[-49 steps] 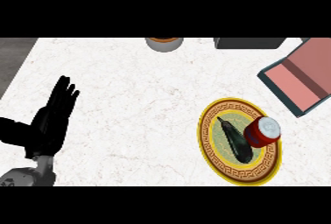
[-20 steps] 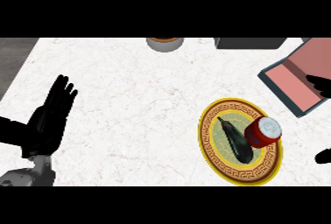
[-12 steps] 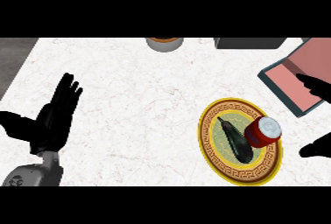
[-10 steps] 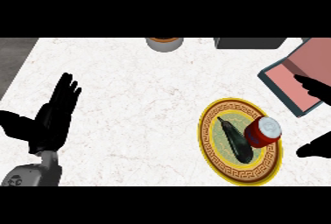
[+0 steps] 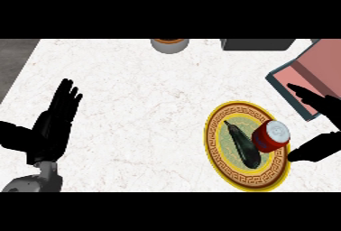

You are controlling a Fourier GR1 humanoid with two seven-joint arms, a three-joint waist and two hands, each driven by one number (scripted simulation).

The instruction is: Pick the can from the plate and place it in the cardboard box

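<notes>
Both hands hold nothing: our right hand (image 5: 324, 128) is spread just right of the can (image 5: 271, 134); left hand (image 5: 54, 122) rests open. We should close squarely around the can, avoiding the dark object (image 5: 242, 145) on the plate (image 5: 230, 169).

Open counter (image 5: 153, 108): I see bare marble between the resting left hand (image 5: 53, 124) and the plate (image 5: 220, 155).
Beside the can (image 5: 271, 135): a dark eggplant (image 5: 243, 144) crowds its left side.
Toward the cardboard box (image 5: 313, 74): my right hand (image 5: 323, 128) is still right of the can; the near wall stands between.
</notes>
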